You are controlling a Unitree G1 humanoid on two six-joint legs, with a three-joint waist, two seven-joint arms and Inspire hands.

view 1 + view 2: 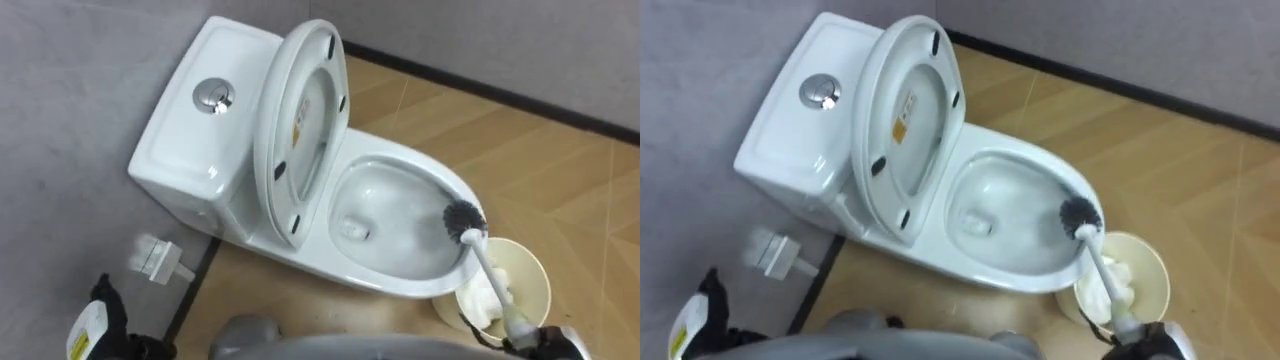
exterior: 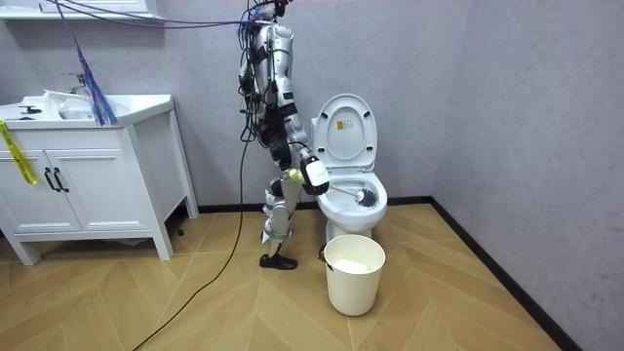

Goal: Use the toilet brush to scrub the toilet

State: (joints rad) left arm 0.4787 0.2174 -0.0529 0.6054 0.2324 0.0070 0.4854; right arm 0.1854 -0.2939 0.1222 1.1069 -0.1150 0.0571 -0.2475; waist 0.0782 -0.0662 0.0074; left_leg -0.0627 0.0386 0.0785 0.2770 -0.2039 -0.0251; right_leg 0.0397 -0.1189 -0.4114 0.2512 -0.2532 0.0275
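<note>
Bathroom vanity stands in room view; fingers of right hand grasp brush at toilet rim.

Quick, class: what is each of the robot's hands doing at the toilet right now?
The left hand: open or closed cannot be told.
The right hand: closed on the handle of the toilet brush.

Plain grey walls closed in the corner, with a dark skirting board along their foot. The floor was pale wood laid in herringbone. On the room view's left stood a white vanity cabinet (dark handles on its doors) under a white basin top. The light was even.
</note>
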